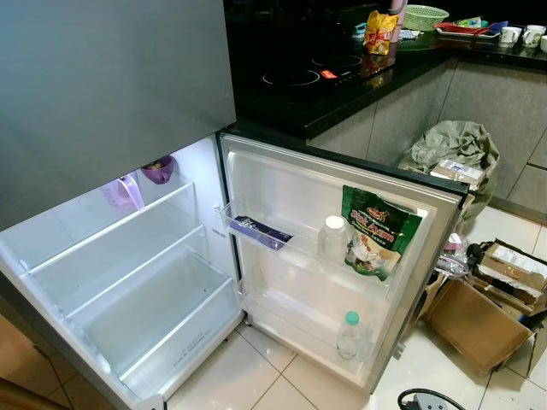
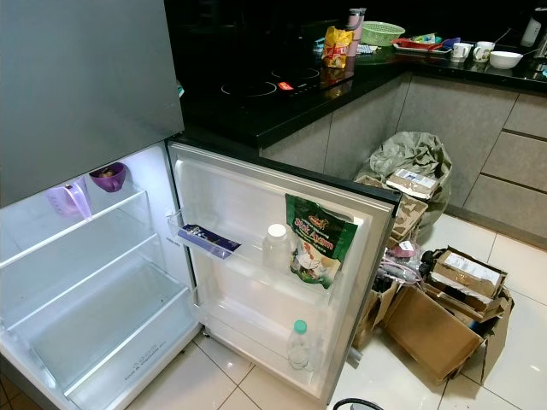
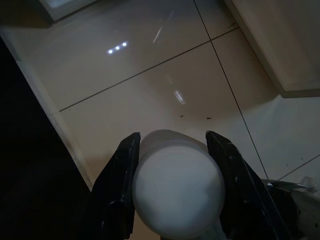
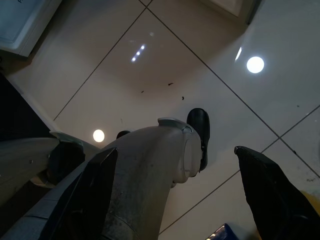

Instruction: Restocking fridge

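over the floor tiles point(image 3: 150, 75), left hand point(image 3: 172, 190) pinches a white container point(image 3: 177, 187), right hand point(image 4: 175, 200) spread.

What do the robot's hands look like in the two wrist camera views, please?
Each hand has two long, matte black fingers, broad at the base and tapering to the tips: the left hand and the right hand. No cables or markings are visible on them.

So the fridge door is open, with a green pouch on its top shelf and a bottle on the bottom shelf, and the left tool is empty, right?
Not quite: the left tool is shut on a white round object, as the left wrist view shows. The fridge door is open, with the green pouch above and the bottle below.
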